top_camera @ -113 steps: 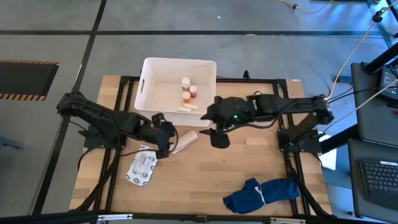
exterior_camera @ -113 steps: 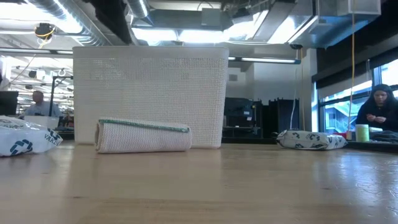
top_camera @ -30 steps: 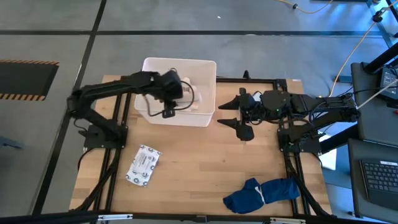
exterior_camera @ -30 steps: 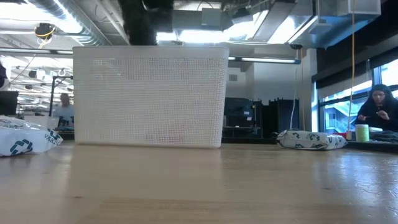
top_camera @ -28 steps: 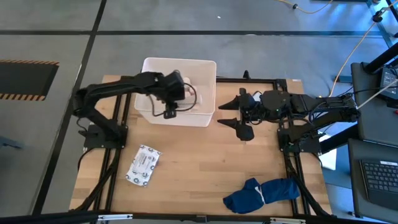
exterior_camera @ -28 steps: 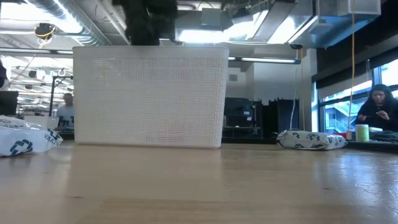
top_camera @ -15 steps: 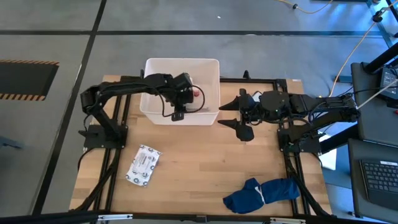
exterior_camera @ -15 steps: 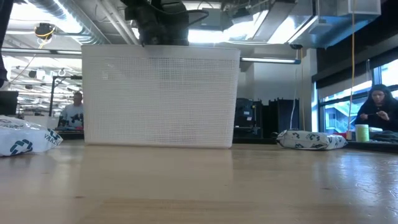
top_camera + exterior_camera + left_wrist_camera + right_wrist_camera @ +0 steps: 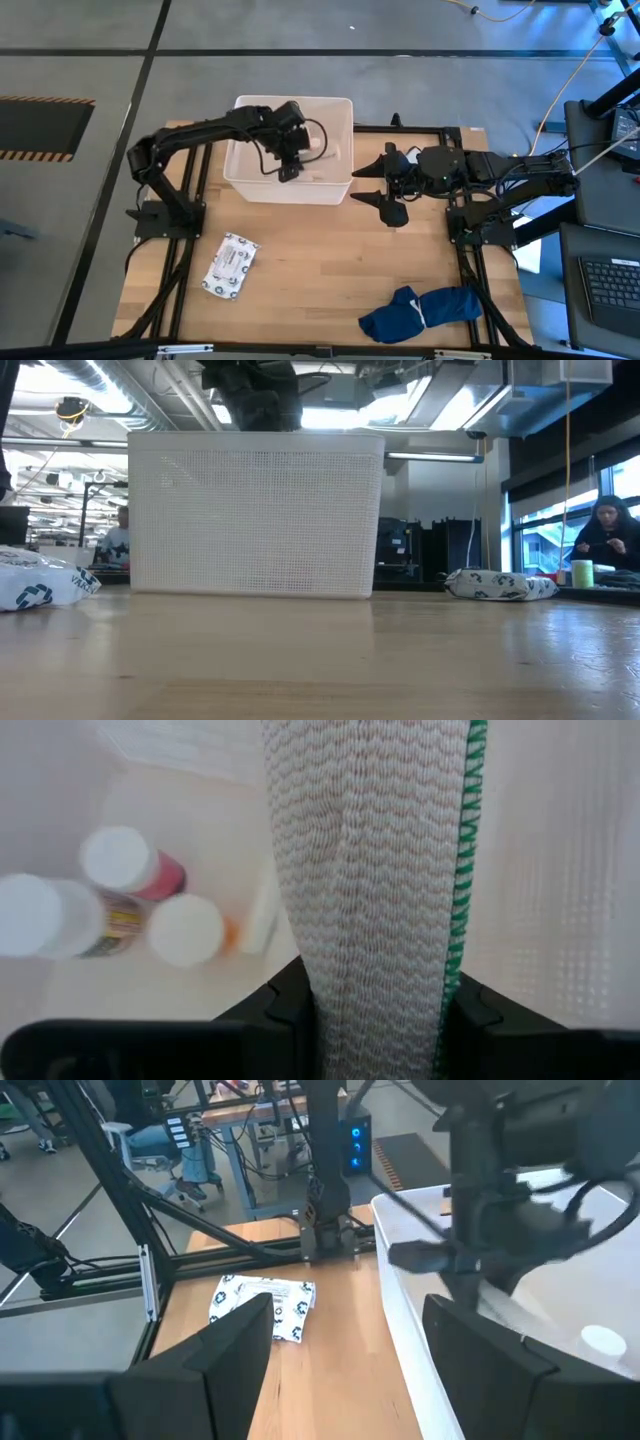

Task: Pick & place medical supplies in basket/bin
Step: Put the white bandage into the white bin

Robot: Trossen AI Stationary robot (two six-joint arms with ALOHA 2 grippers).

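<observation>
High view: left end effector (image 9: 287, 150) grips bandage roll (image 9: 372, 880) inside tub (image 9: 238, 178).

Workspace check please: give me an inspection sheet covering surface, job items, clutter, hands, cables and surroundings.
Surface: light wooden table top in a black frame.
Job's things: white rectangular plastic tub at the far edge holds white-capped red and orange bottles; tan woven bandage roll with green edge stitching in the left hand; white printed soft packet on the table, near left; a second white printed packet shows in the low view.
Clutter: dark blue cloth bundle, near right.
Hands: left hand over the tub, shut on the roll; right hand open, empty, beside the tub.
Cables: black cable on the left arm; orange cable on the floor.
Surroundings: seated person beyond the table.
</observation>
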